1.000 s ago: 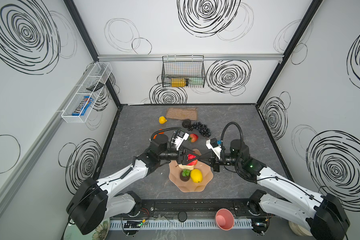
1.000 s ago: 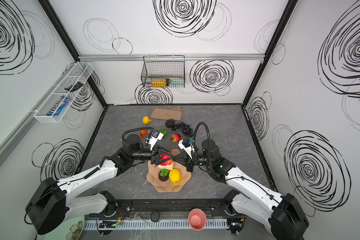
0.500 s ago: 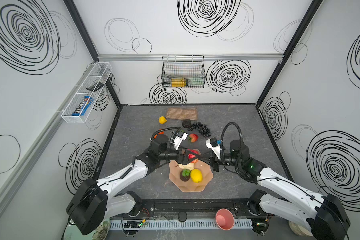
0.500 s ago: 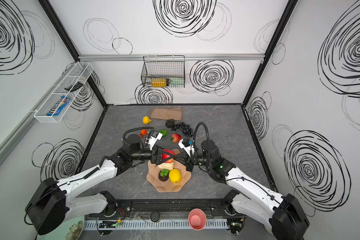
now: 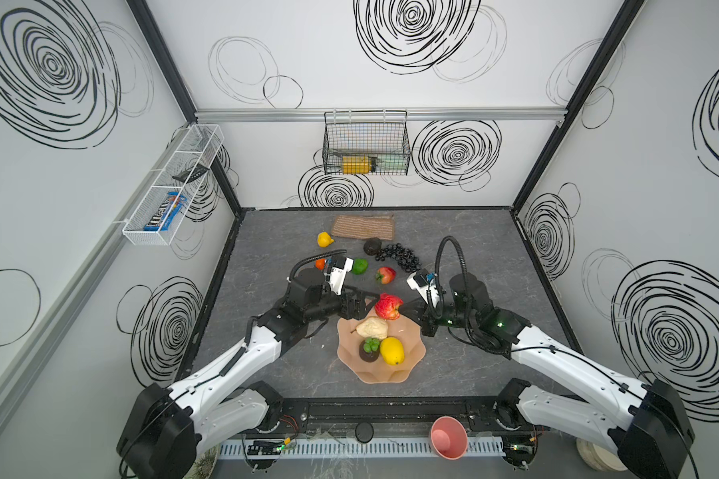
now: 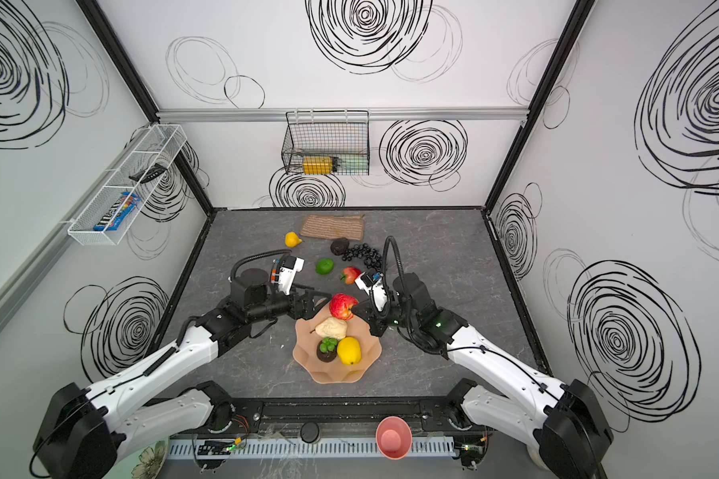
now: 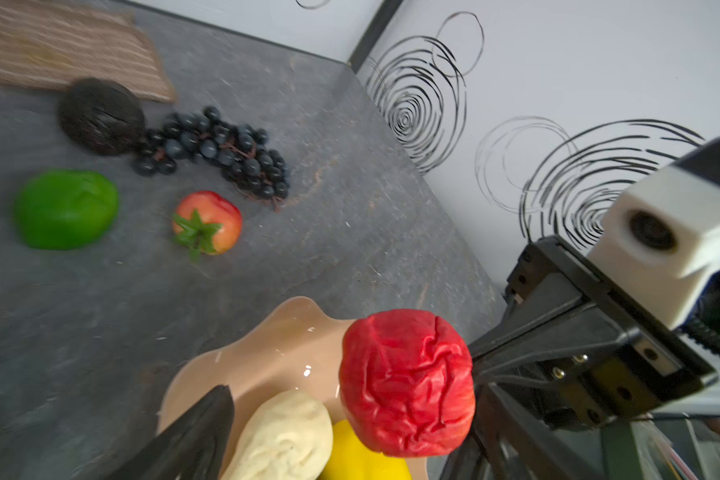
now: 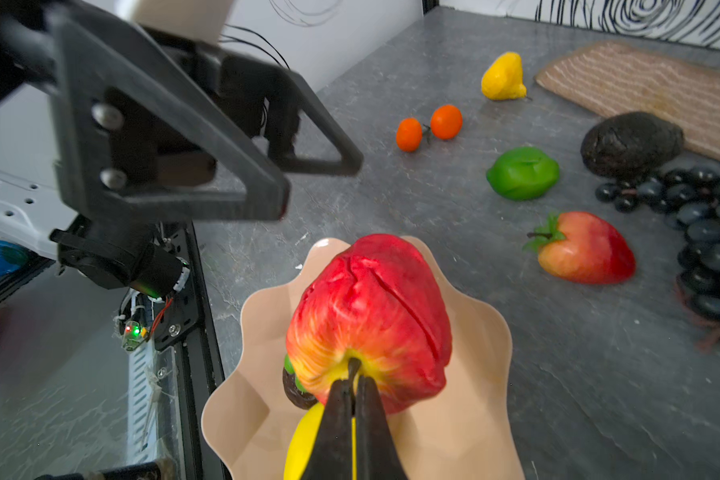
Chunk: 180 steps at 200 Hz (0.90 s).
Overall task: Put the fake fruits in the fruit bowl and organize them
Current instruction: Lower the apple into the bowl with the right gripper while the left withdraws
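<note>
A red apple hangs over the far rim of the peach fruit bowl. My right gripper is shut on the apple's stem. My left gripper stands open just left of the apple, not touching it. In the bowl lie a cream pear, a yellow lemon and a dark mangosteen with a green leaf on it. On the table behind are a strawberry, a lime, two oranges, black grapes, an avocado and a second lemon.
A tan woven mat lies at the back of the table. A small pink cup stands at the front edge. A wire basket hangs on the back wall. Both arms meet over the bowl's far side.
My left gripper has opened wide and let go of the apple. The apple stays above the bowl's far rim, held by the right gripper alone.
</note>
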Available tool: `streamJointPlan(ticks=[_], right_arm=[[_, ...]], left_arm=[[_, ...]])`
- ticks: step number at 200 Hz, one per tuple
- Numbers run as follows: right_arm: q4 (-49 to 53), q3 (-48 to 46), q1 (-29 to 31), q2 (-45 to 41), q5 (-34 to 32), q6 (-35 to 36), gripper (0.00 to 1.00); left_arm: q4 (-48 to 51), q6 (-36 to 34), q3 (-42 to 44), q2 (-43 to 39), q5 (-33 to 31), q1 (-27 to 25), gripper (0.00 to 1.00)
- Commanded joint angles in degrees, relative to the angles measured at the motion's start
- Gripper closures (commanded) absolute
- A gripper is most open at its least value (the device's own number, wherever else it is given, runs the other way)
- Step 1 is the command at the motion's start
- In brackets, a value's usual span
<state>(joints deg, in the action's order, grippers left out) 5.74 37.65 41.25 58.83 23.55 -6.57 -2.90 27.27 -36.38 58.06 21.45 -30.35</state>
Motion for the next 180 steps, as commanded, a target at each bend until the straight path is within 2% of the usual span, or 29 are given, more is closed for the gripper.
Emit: streamJointPlan(ticks=[1,45,129,180], right_arm=[[8.33,2.48,0.57,1.48,-4.21,-0.25,1.00],[14.28,4.19,2.64,4.08,-5.94,-2.85,1.00],[19.15,7.02,3.29,8.06,-9.48,-3.83,1.00],[18.26,7.97,5.44,11.31,-9.55,-3.95,1.00]], left_arm=[[3.12,-2.28,-1.56,-3.30,-11.61,1.85,0.04],[3.53,-0.45,-0.24,-4.26,-11.44,5.59,0.04],[2.25,1.12,0.70,-3.13,-9.14,7.07,0.04],[2.00,1.33,0.87,-3.13,-8.96,7.20,0.04]])
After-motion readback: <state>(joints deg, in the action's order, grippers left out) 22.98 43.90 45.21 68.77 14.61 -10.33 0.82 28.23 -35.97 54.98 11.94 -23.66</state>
